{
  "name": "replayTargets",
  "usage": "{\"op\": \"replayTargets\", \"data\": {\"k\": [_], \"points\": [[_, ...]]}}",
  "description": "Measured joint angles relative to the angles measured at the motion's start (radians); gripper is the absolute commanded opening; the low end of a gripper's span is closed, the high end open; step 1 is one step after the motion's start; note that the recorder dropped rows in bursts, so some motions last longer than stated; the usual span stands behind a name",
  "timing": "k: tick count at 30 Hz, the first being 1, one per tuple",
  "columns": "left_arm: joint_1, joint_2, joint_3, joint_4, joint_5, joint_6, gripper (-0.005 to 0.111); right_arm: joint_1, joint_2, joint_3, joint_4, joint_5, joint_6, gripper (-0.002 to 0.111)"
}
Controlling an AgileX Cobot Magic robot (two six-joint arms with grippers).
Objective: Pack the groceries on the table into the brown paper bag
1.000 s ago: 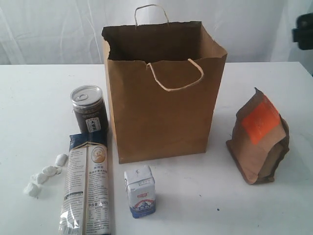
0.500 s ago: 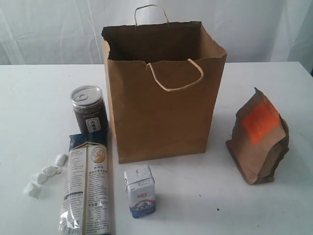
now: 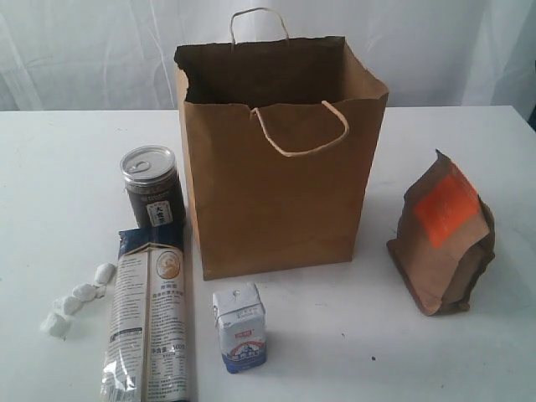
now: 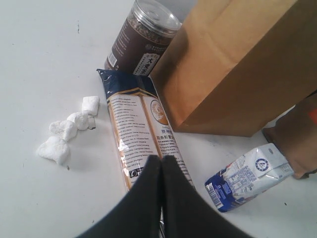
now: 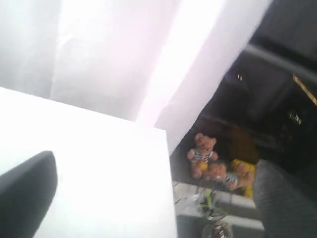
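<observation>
The brown paper bag [image 3: 276, 193] stands open at the middle of the table [image 3: 67, 167]. Left of it are the silver-lidded dark jar [image 3: 152, 188], the long noodle packet [image 3: 151, 318] and the white wrapped sweets [image 3: 75, 297]. The small white-blue carton [image 3: 239, 327] stands in front, and the orange-labelled brown pouch [image 3: 442, 243] stands to the right. My left gripper [image 4: 161, 157] is shut and empty above the noodle packet [image 4: 138, 129]. My right gripper [image 5: 158, 198] is open and empty over the table's corner. The gold-lidded jar and juice bottle are out of view. Neither gripper shows in the exterior view.
White curtains hang behind the table. In the right wrist view the table's edge [image 5: 168, 163] drops off to a dark area holding teddy bears [image 5: 203, 153]. The bag's cord handle [image 3: 301, 134] droops over its front face.
A dark gripper part at the exterior view's upper right edge one second ago has left the frame. The groceries and bag have not moved.
</observation>
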Motion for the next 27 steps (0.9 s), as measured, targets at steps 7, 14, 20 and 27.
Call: {"op": "replayTargets", "data": {"k": [7, 14, 20, 27], "points": [[0.0, 0.0, 0.0, 0.0, 0.0, 0.0, 0.0, 0.0, -0.086, 0.0, -0.014, -0.099, -0.15, 0.105], [0.0, 0.0, 0.0, 0.0, 0.0, 0.0, 0.0, 0.0, -0.156, 0.107, -0.711, -0.153, 0.744, 0.105], [0.0, 0.0, 0.0, 0.0, 0.0, 0.0, 0.0, 0.008, -0.134, 0.241, -1.478, 0.086, 1.879, 0.101], [0.0, 0.0, 0.0, 0.0, 0.0, 0.0, 0.0, 0.008, -0.131, 0.494, -1.506, 0.143, 2.141, 0.0]]}}
